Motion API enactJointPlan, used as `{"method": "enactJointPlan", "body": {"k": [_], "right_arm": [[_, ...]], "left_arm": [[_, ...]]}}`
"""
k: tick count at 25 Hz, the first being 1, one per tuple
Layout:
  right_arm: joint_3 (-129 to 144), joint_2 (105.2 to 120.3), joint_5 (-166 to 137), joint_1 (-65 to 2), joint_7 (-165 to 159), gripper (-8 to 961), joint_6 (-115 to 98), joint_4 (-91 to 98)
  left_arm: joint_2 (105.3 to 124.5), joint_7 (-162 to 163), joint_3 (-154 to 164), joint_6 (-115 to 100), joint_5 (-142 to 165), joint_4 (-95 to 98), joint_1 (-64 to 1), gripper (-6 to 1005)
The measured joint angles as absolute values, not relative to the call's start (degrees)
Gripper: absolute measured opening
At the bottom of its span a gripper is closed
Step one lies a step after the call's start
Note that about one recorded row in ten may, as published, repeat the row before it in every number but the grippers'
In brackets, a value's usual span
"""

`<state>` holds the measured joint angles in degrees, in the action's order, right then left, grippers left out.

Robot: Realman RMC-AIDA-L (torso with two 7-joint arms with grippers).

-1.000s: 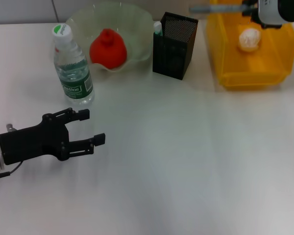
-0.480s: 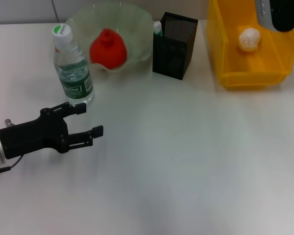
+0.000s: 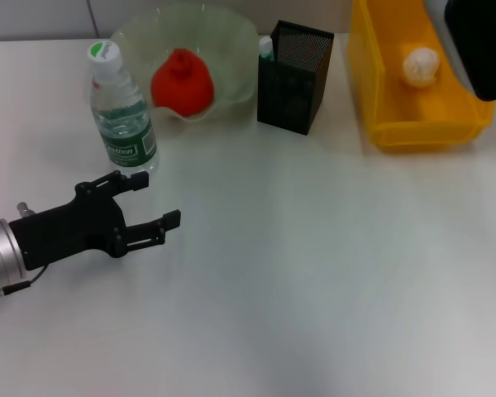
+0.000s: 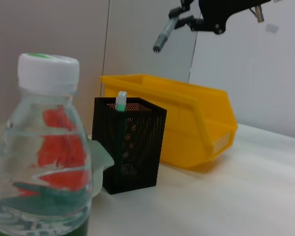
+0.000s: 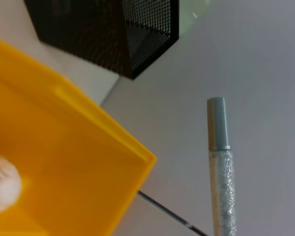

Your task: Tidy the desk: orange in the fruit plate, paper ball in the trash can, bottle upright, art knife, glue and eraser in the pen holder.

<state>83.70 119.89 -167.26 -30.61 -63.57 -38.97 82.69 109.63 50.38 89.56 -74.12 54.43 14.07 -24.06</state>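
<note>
Tabletop (image 3: 314, 273) lies bare across your near and right side, pale and flat, with a grey wall behind. Your left gripper (image 3: 153, 198) hovers low at the near left, jaws apart, just near of the upright bottle (image 3: 121, 112). Farther back, the orange (image 3: 182, 81) sits in the fruit plate (image 3: 231, 37); the pen holder (image 3: 293, 76) stands right of it, the trash can (image 3: 397, 107) at far right holding the paper ball (image 3: 421, 64). Your right gripper (image 4: 209, 17) is raised over the bin, clamped on a glitter glue stick (image 5: 220, 167).

The left tool (image 3: 157, 200) hovers low with fingers spread; the right tool (image 4: 187, 22) is raised high.
</note>
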Motion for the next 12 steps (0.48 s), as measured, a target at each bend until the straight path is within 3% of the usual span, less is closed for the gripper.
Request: {"method": "enactJointPlan", "body": {"k": [12], "right_arm": [[94.71, 119.88, -167.18, -28.33, -45.14, 138, -11.07, 71.48]], "left_arm": [[111.56, 46.94, 88.22, -71.83, 54.59, 14.07, -23.09, 860]]}}
